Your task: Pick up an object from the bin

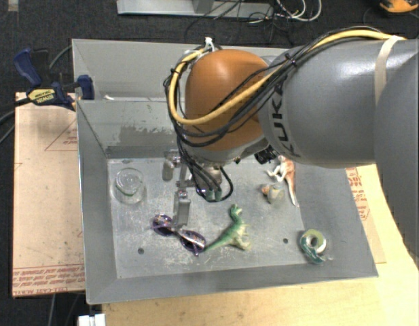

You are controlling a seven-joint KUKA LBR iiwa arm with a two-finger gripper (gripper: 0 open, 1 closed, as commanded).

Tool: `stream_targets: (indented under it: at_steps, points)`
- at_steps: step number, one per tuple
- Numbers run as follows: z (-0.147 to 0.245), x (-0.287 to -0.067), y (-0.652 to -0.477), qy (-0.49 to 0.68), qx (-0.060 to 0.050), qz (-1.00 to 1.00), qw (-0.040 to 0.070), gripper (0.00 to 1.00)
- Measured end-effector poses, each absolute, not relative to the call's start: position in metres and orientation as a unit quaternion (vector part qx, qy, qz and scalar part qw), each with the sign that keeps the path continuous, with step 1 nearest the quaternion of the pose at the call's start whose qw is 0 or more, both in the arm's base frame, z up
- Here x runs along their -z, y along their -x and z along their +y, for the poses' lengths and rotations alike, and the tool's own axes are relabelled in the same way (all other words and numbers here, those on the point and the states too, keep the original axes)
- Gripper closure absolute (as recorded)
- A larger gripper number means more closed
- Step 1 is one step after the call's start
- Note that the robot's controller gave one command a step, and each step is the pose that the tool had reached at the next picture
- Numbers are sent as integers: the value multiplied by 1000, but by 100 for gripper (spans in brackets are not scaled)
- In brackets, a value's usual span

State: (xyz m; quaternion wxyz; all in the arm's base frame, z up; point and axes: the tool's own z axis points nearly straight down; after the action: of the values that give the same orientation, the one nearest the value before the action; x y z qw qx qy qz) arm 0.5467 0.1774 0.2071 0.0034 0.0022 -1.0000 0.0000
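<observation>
Gripper (pixel 182 216) is low in the bin (pixel 148 258), left of middle, with its tip just above the purple sunglasses (pixel 179 234). Can't tell whether it's spread or closed, as the orange wrist cover and cables block most of it. Nothing visibly held.

Sunglasses lie flat on the floor near the front edge, left of centre, running diagonally. Green dino (pixel 233 232) is just beside their right end, maybe touching; can't say for sure. Clear cup (pixel 128 185) is toward the left wall, well apart. Orange-white toy (pixel 284 179) is right of centre and the green ring (pixel 314 244) sits by the front right corner. Neither is in the way.

My read on handling:
- Light, thin plastic with a low profile, so there's little height to bite on.
- Lenses are likely slick and will probably skid on the metal floor if nudged sideways.
- Arms may fold or flex, so a grab there would be floppy.
- Best hold is across the bridge or one lens rim, jaws straddling the narrow frame, descending right to the floor.

Risks are a pinch that pops the frame out, or clipping the dino if the approach drifts right.
</observation>
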Motion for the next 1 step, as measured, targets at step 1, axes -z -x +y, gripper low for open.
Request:
stream_targets:
  at_steps: [1]
  points:
    - [176, -211, -549, 0, 1, -1000, 0, 0]
